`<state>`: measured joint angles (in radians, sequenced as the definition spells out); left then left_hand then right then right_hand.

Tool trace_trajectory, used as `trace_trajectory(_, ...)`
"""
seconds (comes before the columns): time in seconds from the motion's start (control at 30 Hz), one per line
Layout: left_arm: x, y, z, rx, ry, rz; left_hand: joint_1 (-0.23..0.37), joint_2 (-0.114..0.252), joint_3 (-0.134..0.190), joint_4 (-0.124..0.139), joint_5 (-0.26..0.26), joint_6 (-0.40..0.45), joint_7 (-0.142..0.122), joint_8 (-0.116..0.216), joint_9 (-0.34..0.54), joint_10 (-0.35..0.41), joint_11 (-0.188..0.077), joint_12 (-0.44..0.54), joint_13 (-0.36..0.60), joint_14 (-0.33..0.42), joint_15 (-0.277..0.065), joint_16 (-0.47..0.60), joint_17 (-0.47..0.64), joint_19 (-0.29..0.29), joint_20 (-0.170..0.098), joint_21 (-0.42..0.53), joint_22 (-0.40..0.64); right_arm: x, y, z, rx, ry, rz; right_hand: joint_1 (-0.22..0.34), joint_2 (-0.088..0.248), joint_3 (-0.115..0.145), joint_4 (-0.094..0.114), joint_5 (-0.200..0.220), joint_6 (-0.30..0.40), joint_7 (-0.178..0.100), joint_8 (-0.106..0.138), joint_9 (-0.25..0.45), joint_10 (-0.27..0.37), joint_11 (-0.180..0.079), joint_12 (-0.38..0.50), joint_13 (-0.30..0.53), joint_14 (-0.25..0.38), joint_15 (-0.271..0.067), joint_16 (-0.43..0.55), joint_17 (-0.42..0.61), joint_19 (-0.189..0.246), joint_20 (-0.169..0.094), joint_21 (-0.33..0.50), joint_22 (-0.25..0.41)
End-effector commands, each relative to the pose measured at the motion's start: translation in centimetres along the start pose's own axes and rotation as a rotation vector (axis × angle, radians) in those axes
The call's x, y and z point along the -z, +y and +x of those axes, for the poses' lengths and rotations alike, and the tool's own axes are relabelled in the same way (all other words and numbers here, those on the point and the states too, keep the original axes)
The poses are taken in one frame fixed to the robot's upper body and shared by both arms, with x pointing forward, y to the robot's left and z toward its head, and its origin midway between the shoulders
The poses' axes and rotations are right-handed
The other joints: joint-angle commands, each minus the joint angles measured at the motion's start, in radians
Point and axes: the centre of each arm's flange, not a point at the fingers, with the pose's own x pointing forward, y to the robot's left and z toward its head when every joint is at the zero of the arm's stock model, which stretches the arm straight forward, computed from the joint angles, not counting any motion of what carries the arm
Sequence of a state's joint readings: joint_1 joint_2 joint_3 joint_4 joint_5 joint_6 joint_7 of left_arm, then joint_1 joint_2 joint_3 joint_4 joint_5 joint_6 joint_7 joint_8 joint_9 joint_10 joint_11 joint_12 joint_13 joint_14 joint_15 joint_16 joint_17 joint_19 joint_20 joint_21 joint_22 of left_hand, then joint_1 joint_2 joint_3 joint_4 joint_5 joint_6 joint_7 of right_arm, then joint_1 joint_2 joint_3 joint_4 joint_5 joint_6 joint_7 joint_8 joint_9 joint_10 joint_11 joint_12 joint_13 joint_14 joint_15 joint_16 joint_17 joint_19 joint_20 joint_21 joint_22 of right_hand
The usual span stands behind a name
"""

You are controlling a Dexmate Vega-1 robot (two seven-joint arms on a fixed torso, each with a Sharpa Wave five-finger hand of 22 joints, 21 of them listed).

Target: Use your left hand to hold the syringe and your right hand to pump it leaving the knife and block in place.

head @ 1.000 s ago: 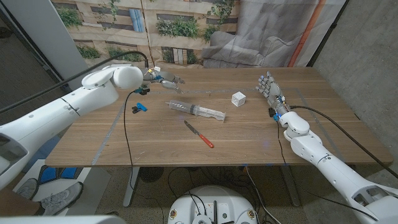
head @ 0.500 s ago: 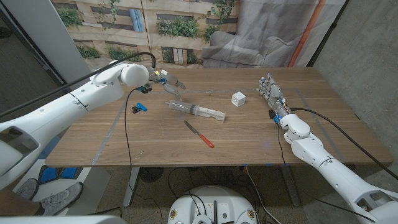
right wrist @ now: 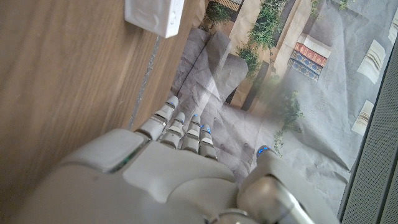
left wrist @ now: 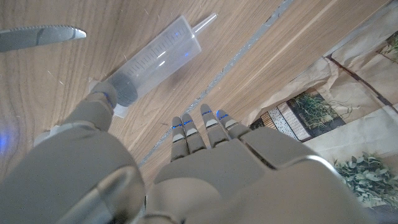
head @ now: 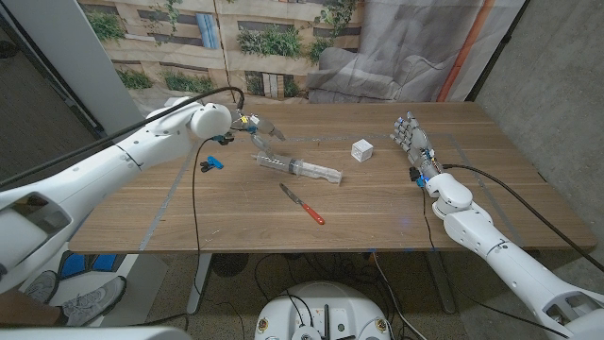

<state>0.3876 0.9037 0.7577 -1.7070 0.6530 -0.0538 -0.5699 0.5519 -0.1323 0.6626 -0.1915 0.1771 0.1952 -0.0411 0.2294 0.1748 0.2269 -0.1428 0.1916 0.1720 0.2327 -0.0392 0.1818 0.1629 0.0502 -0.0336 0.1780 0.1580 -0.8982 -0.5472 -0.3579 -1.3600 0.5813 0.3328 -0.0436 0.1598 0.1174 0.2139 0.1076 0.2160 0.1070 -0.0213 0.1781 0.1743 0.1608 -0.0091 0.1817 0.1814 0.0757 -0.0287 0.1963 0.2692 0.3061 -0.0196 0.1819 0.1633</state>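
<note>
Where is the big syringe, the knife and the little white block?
syringe (head: 298, 167), head view, on the middle of its clear barrel.
knife (head: 302, 204), head view, where the silver blade meets the red handle.
block (head: 361, 149), head view, on the cube's front face.

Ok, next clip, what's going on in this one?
A two-armed robot stands at a wooden table with a syringe, a red-handled knife and a white block lying on it. Its left hand is open and hovers at the syringe's far left end; in the left wrist view the thumb is right at the barrel, though a grip isn't visible. The right hand waits open beside the block, to its right. The knife and block lie untouched.
</note>
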Motion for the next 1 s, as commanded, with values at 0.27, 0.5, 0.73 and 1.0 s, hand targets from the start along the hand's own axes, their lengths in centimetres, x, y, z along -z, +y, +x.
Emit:
trace_trajectory(0.27, -1.6, -3.7, 1.8, -0.053, -0.009, 0.072, 0.114, -0.01, 0.017, -0.001, 0.002, 0.032, -0.008, 0.009, 0.002, 0.045, -0.016, 0.002, 0.001, 0.052, -0.11, 0.005, 0.001, 0.042, -0.074, 0.008, 0.004, 0.1, 0.2, -0.2, 0.007, 0.013, -0.002, -0.01, 0.002, 0.004, -0.004, 0.0, 0.011, -0.011, 0.009, 0.002, 0.009, -0.004, 0.01, 0.003, 0.013, 0.007, 0.008, -0.002, 0.0, 0.004, 0.003, 0.003)
trace_trajectory(0.5, -1.7, -4.8, 2.1, -0.086, -0.004, 0.069, 0.198, -0.034, -0.001, 0.001, -0.002, 0.076, -0.015, 0.019, 0.003, 0.099, -0.029, 0.006, 0.001, 0.104, -0.13, 0.006, 0.001, 0.092, -0.11, 0.011, 0.003, 0.2, 0.2, -0.3, 0.01, 0.015, -0.001, -0.012, 0.002, 0.005, -0.003, 0.0, 0.011, -0.012, 0.009, 0.002, 0.01, -0.004, 0.01, 0.004, 0.013, 0.007, 0.008, -0.003, 0.0, 0.005, 0.004, 0.003)
trace_trajectory(0.73, -2.0, -5.5, 2.6, -0.105, -0.003, 0.043, 0.228, -0.043, -0.022, 0.003, -0.004, 0.111, -0.028, 0.028, 0.003, 0.132, -0.029, 0.007, 0.001, 0.133, -0.139, 0.006, 0.0, 0.106, -0.124, 0.008, 0.004, 0.4, 0.2, -0.2, 0.005, 0.019, 0.001, -0.014, 0.003, 0.006, -0.004, 0.0, 0.011, -0.012, 0.009, 0.002, 0.01, -0.006, 0.01, 0.004, 0.015, 0.009, 0.009, -0.005, -0.001, 0.008, 0.003, 0.003)
trace_trajectory(1.0, -2.5, -6.0, 3.5, -0.11, 0.002, 0.047, 0.263, -0.044, -0.056, 0.006, -0.005, 0.138, -0.056, 0.03, 0.003, 0.182, -0.045, 0.008, 0.0, 0.168, -0.154, 0.006, 0.0, 0.132, -0.13, 0.009, 0.004, 0.5, 0.3, -0.1, 0.003, 0.022, 0.003, -0.014, 0.004, 0.008, -0.005, -0.001, 0.012, -0.013, 0.01, 0.002, 0.011, -0.01, 0.01, 0.004, 0.016, 0.009, 0.009, -0.007, -0.003, 0.013, 0.003, 0.003)
